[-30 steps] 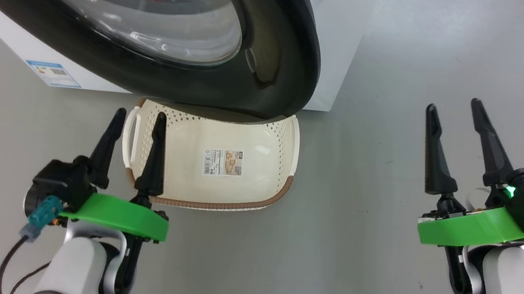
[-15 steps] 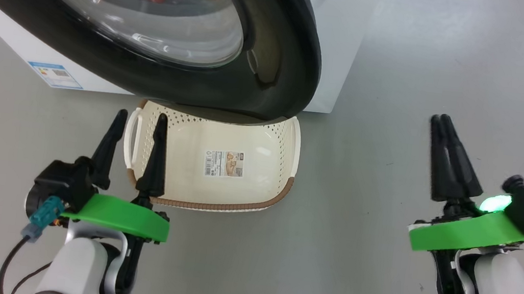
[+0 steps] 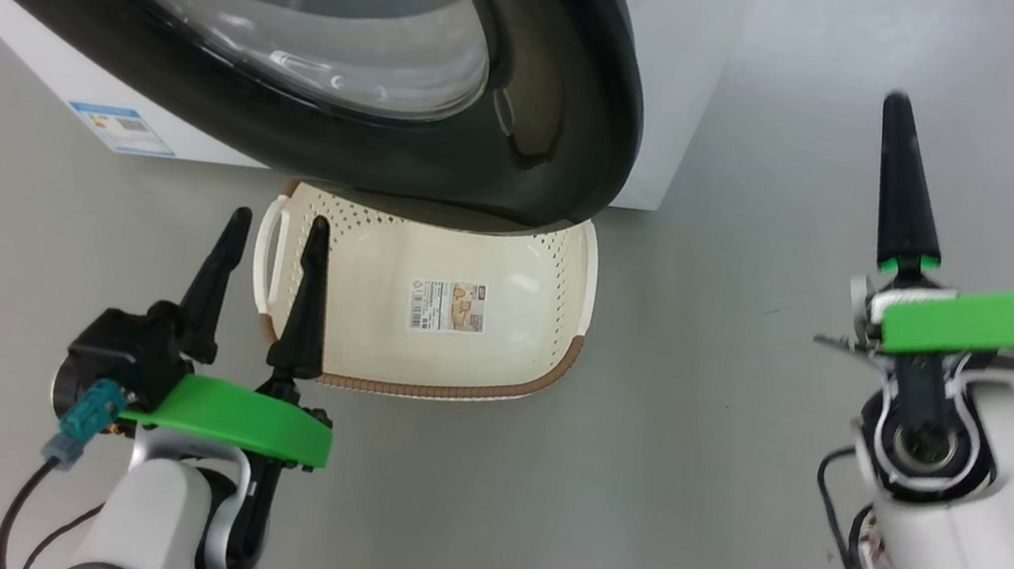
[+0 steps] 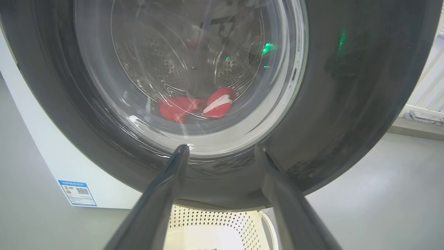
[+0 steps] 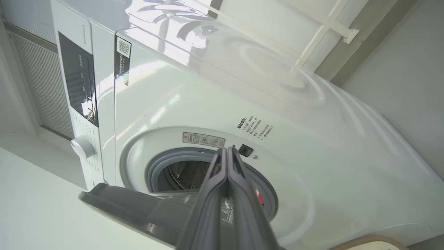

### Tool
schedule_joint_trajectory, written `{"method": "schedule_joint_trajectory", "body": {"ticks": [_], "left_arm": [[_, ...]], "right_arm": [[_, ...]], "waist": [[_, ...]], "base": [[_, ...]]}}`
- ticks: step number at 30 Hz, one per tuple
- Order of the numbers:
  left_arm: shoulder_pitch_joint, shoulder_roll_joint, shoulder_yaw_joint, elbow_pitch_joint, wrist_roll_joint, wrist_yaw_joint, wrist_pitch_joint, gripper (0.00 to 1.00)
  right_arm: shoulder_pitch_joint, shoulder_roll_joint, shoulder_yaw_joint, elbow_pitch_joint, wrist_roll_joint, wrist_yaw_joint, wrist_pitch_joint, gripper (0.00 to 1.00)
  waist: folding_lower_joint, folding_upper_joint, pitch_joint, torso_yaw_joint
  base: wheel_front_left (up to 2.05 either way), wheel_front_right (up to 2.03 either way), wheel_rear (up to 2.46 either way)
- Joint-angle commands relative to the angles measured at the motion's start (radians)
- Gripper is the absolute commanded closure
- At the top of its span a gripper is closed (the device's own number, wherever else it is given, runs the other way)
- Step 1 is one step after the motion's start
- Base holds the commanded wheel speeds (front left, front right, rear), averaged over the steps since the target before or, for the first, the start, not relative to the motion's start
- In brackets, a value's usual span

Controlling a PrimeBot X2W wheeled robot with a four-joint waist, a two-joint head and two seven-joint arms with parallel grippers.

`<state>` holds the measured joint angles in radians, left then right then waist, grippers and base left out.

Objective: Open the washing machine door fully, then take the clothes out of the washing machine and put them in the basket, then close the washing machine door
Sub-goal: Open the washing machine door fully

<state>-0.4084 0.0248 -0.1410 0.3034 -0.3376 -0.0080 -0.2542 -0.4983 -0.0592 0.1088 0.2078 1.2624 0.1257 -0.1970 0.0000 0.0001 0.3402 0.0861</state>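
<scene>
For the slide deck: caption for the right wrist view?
Shut right gripper points at the washing machine, its door partly open.

Smooth grey floor point(image 3: 695, 392) underfoot; white ribbed wall panel point(image 5: 31, 76) at left; white rail point(image 5: 326, 25) overhead.

The washing machine door point(image 3: 571, 139), a glossy black rim around a clear glass bowl, stands ajar, its right edge swung off the white washing machine point(image 3: 674, 74). Red clothes point(image 4: 180, 107) with white trim lie low in the steel drum. The cream basket point(image 3: 369, 326) sits upright on the floor, its far side under the door.
</scene>
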Motion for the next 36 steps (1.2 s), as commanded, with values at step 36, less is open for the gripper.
{"method": "schedule_joint_trajectory", "body": {"ticks": [36], "left_arm": [[-0.027,0.025,0.003,-0.036,-0.042,0.015,-0.008,0.0]], "right_arm": [[-0.532,-0.086,0.176,0.41,0.6,0.005,0.788,1.0]], "waist": [[0.0,-0.0001,0.101,0.078]], "base": [[0.0,0.0,0.0]]}}
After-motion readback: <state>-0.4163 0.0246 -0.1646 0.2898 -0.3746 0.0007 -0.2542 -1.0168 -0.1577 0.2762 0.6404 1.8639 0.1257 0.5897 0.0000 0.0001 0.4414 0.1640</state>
